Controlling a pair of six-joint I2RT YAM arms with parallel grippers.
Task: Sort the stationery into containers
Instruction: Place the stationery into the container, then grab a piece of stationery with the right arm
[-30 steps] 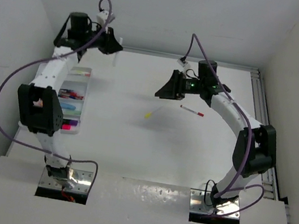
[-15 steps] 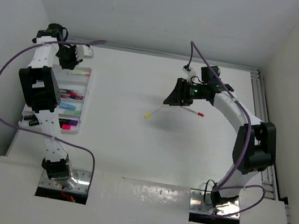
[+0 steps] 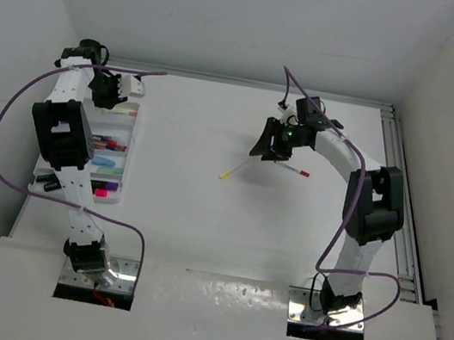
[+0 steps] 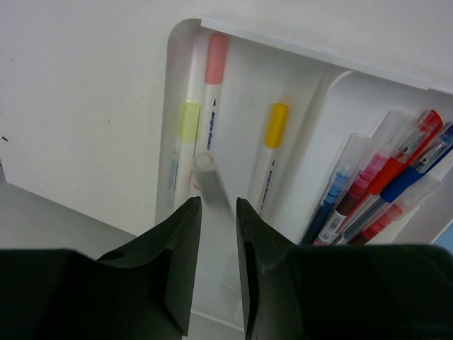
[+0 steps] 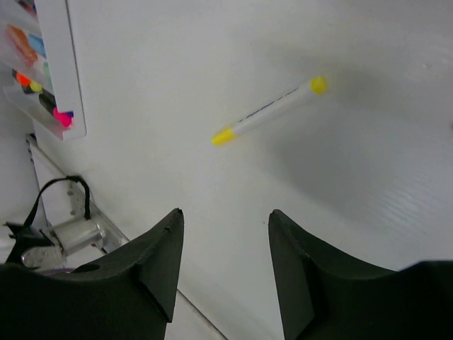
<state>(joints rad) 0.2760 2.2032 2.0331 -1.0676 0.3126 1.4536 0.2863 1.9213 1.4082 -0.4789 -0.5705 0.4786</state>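
The white divided tray [image 3: 125, 172] lies at the table's left edge, holding several pens and highlighters. My left gripper [image 3: 125, 88] hovers over its far end, opening around a pale grey pen [image 4: 211, 181]. Below it, the end compartment [image 4: 304, 51] holds pens with pink [image 4: 214, 64], pale yellow [image 4: 188, 120] and yellow [image 4: 274, 126] caps. The neighbouring compartment holds several red, blue and pink pens [image 4: 382, 177]. My right gripper [image 3: 262, 146] is open and empty above the table. A yellow-capped white pen [image 3: 234, 169] lies just ahead of it, also in the right wrist view [image 5: 270, 110]. A red-tipped pen [image 3: 292, 170] lies beside it.
White walls enclose the table on the left, back and right. A metal rail [image 3: 398, 190] runs along the right edge. The tray's corner with highlighters [image 5: 42, 85] shows in the right wrist view, with the left arm's base plate [image 5: 71, 234] below it.
My left arm swung left from the back of the table to the tray's far end, carrying the pen. My right gripper shifted slightly right, staying open over the yellow-capped pen.
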